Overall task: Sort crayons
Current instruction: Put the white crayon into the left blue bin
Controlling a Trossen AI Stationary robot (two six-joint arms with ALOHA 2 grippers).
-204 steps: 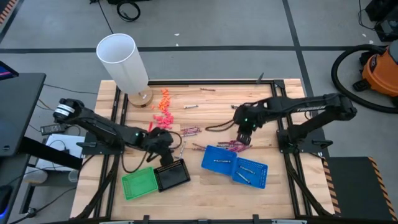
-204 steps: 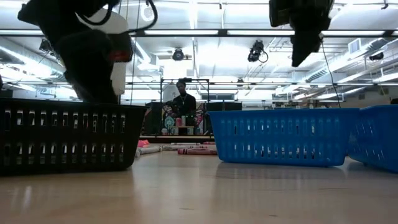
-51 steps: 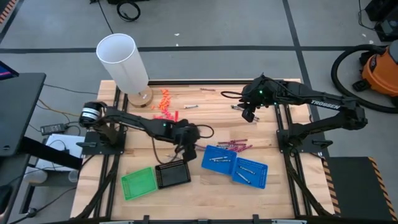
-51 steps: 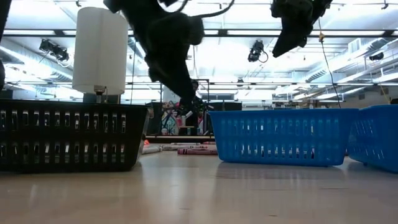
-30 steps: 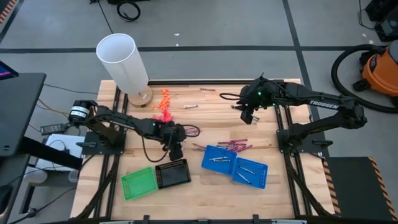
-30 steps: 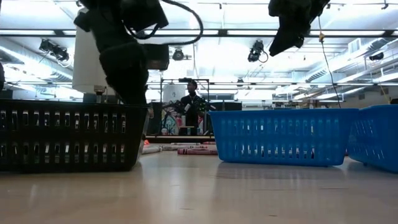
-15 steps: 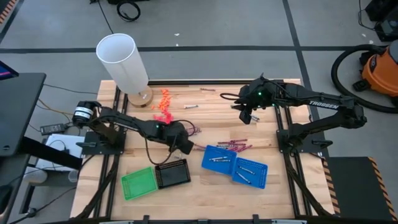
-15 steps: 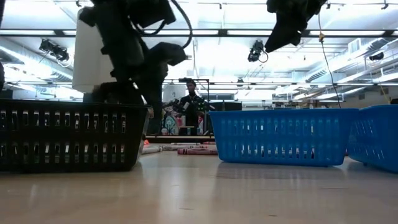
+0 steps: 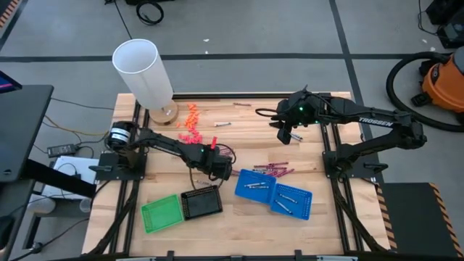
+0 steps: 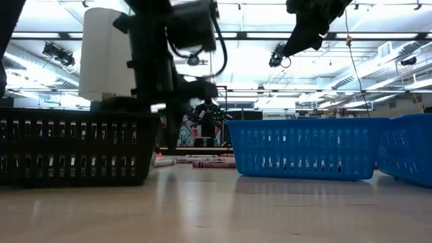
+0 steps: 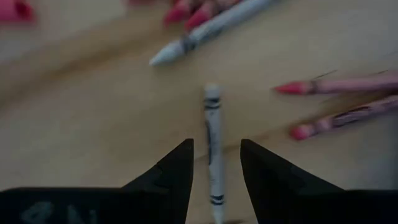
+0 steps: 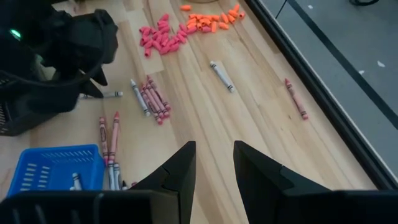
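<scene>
A pale grey crayon (image 11: pixel 213 149) lies flat on the wooden table, between the open fingers of my left gripper (image 11: pixel 216 146), which stand on either side of it without touching. That gripper (image 9: pixel 221 171) points down near the table's middle, just beyond the black basket (image 9: pixel 201 203). More crayons lie around it: a grey one (image 11: pixel 205 28) and magenta ones (image 11: pixel 336 102). A bunch of magenta crayons (image 12: pixel 153 96) and two loose crayons (image 12: pixel 221 76) lie farther off. My right gripper (image 9: pixel 284 135) hangs open, high over the far right of the table, holding nothing.
Two blue baskets (image 9: pixel 255 184) (image 9: pixel 293 201) with a few grey crayons stand right of centre, and a green basket (image 9: pixel 162 213) stands at the near left. A white cylinder (image 9: pixel 142 67) rises at the far left, next to heaps of orange (image 12: pixel 211 17) and pink pieces (image 12: pixel 161 37).
My left gripper has gone toward the table's right edge, sunk a little and rolled about its own axis, ending over the grey crayon. Its fingers have stayed open.
</scene>
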